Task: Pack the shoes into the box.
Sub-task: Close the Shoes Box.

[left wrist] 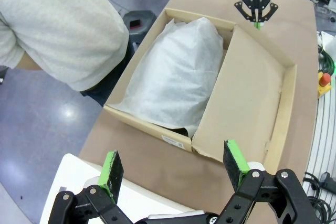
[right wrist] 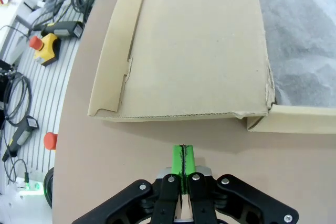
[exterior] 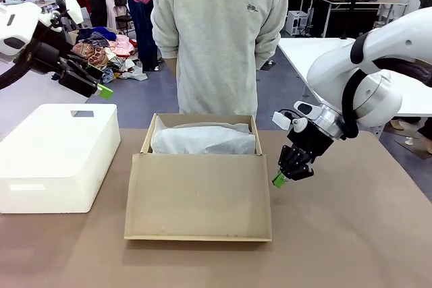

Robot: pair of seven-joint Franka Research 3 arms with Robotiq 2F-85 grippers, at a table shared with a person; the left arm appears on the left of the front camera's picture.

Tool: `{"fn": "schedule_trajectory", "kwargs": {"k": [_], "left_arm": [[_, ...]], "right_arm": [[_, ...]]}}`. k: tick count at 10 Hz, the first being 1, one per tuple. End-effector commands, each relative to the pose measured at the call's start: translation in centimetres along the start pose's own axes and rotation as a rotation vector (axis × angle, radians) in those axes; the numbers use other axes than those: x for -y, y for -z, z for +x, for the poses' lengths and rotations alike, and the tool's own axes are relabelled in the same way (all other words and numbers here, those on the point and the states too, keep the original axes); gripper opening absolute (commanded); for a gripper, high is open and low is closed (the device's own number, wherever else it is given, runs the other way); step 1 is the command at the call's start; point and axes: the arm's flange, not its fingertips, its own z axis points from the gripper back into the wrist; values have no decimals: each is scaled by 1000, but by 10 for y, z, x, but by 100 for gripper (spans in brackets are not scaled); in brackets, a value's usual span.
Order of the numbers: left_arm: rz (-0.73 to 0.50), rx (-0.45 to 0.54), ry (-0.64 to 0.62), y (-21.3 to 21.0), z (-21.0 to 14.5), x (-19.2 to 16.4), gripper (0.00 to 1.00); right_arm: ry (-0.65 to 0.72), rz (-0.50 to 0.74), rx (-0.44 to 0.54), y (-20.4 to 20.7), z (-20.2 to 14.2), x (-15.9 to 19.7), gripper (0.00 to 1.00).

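Sitting open at the middle of the table (exterior: 351, 247), the tan box (exterior: 198, 197) is showing crumpled white tissue paper (exterior: 202, 141). The left gripper (left wrist: 173, 166) is gaping wide and the right gripper (exterior: 278, 180) is pinching its pads together, empty.

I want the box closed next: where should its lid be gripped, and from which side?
Probably pinch the lid by its upturned front rim, coming from the robot's side: it lies open toward the robot, hinged at the box.
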Motion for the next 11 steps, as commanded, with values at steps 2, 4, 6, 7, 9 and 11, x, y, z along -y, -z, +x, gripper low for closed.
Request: {"fn": "schedule_trajectory", "kwargs": {"k": [2, 4, 6, 7, 9, 11], "left_arm": [[-11, 17, 10, 0, -1, -3, 100], [-11, 17, 10, 0, -1, -3, 100], [-11, 17, 10, 0, -1, -3, 100], [-11, 17, 10, 0, -1, -3, 100], [-11, 17, 10, 0, -1, -3, 100], [-11, 17, 10, 0, -1, -3, 100]], "right_arm": [[0, 0, 0, 0, 0, 0, 0], [-25, -6, 21, 4, -2, 3, 0], [-39, 8, 42, 9, -6, 5, 0], [-53, 13, 55, 12, -7, 4, 0], [-70, 33, 74, 19, -9, 4, 0], [-85, 51, 100, 29, -9, 4, 0]]}}
